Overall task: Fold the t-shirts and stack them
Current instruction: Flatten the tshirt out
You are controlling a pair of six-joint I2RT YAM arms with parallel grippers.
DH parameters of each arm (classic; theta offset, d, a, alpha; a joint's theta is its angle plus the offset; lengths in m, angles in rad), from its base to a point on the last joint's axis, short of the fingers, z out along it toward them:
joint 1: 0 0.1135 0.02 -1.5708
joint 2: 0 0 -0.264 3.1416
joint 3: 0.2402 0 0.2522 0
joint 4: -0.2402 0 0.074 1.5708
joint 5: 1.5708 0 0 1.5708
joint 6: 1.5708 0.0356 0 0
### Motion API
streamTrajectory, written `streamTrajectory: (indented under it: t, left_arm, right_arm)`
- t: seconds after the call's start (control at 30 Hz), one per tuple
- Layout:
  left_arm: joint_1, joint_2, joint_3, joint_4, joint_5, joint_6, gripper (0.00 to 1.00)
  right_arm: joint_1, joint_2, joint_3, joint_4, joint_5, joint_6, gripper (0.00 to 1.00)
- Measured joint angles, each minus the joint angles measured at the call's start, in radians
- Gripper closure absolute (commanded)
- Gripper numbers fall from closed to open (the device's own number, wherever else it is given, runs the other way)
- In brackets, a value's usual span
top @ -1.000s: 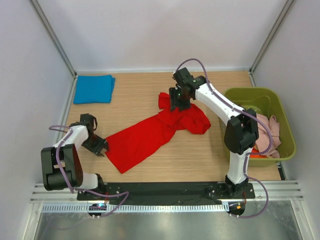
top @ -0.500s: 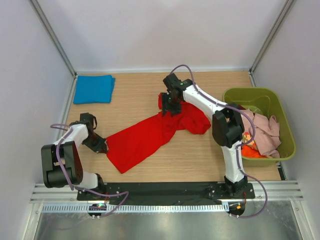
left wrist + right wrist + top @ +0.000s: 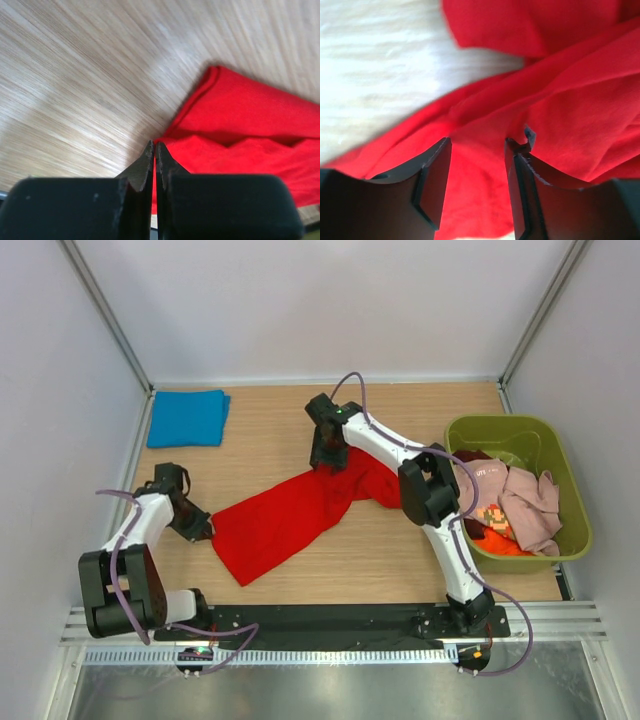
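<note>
Red soft-cloth t-shirt (image 3: 285, 520) lies crumpled, drawn out in a slanting band on the pale wooden table (image 3: 400, 560). It spans from the left end effector (image 3: 205, 531) to the right end effector (image 3: 327, 454).

We note the left end effector's fingers pressed together, tips right at the shirt's corner hem. We cannot confirm from the wrist view whether a pinch of cloth is caught between them. The right end effector's fingers stand apart, straddling a ridge of bunched red cloth directly beneath, with nothing clamped.

Handling, our judgement: the cloth is light, thin and limp. It will sag, drag and double over on itself rather than hold a shape. We would take it at a hem or seam corner, deep enough that a single layer does not slip out. A hold on the bunched middle would likely lift several layers at once. The wood looks smooth, so the shirt should slide when pulled flat.

Other items:
- A folded bright blue t-shirt (image 3: 188, 418) lies well beyond the left end effector, toward the far left corner.
- Well to the right of the right end effector, an olive-green plastic bin (image 3: 575, 502) holds a pale pink t-shirt (image 3: 530, 495), an orange t-shirt (image 3: 515, 548) and a pixel-character-print t-shirt (image 3: 488, 522).

Writing: a dark garment (image 3: 476, 460) in the bin carries a small white mark, too small to read. We see no brand on the red shirt.
</note>
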Motion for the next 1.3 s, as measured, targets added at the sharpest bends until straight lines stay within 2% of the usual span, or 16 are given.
streamTrajectory:
  t: [0.2,0.33,0.4,0.43,0.53,0.63,0.67,0.7,0.87,1.0,1.03,1.1,1.2,1.27,1.3]
  left_arm:
    - [0.0,-0.066,0.017,-0.012,0.026,0.002,1.0]
    - [0.0,-0.105,0.043,-0.031,0.034,0.008,1.0]
    - [0.0,-0.117,0.06,-0.039,0.035,0.019,1.0]
    - [0.0,-0.123,0.067,-0.042,0.034,0.023,1.0]
    - [0.0,-0.143,0.082,-0.052,0.034,0.031,1.0]
    - [0.0,-0.151,0.088,-0.056,0.035,0.037,1.0]
    - [0.0,-0.151,0.09,-0.058,0.035,0.04,1.0]
    - [0.0,-0.151,0.091,-0.061,0.035,0.045,1.0]
    - [0.0,-0.151,0.094,-0.069,0.042,0.053,1.0]
    - [0.0,-0.151,0.094,-0.069,0.052,0.053,1.0]
    - [0.0,-0.152,0.094,-0.069,0.055,0.053,1.0]
    - [0.0,-0.152,0.094,-0.069,0.059,0.053,1.0]
    - [0.0,-0.157,0.094,-0.069,0.064,0.053,1.0]
    - [0.0,-0.164,0.095,-0.073,0.065,0.053,1.0]
    - [0.0,-0.168,0.095,-0.076,0.065,0.053,1.0]
  right_arm:
    - [0.001,0.069,0.057,-0.049,0.076,0.077,0.61]
    - [0.003,0.08,0.061,-0.066,0.102,0.091,0.66]
    - [0.005,0.08,0.07,-0.071,0.116,0.09,0.74]
    - [0.005,0.079,0.071,-0.073,0.122,0.088,0.82]
    - [0.005,0.079,0.073,-0.08,0.132,0.081,0.89]
    - [0.005,0.079,0.08,-0.093,0.137,0.077,0.88]
    - [0.005,0.078,0.082,-0.095,0.138,0.074,0.86]
    - [0.005,0.075,0.082,-0.098,0.138,0.069,0.8]
    - [0.005,0.048,0.081,-0.104,0.133,0.04,0.75]
    - [0.006,0.017,0.081,-0.1,0.105,0.025,0.82]
    - [0.006,0.014,0.08,-0.098,0.097,0.02,0.92]
    - [0.006,0.011,0.079,-0.091,0.083,0.008,0.99]
    - [0.006,0.011,0.077,-0.089,0.069,0.004,0.98]
    - [0.006,0.01,0.077,-0.086,0.069,0.002,0.94]
    - [0.006,0.01,0.077,-0.086,0.068,-0.001,0.96]
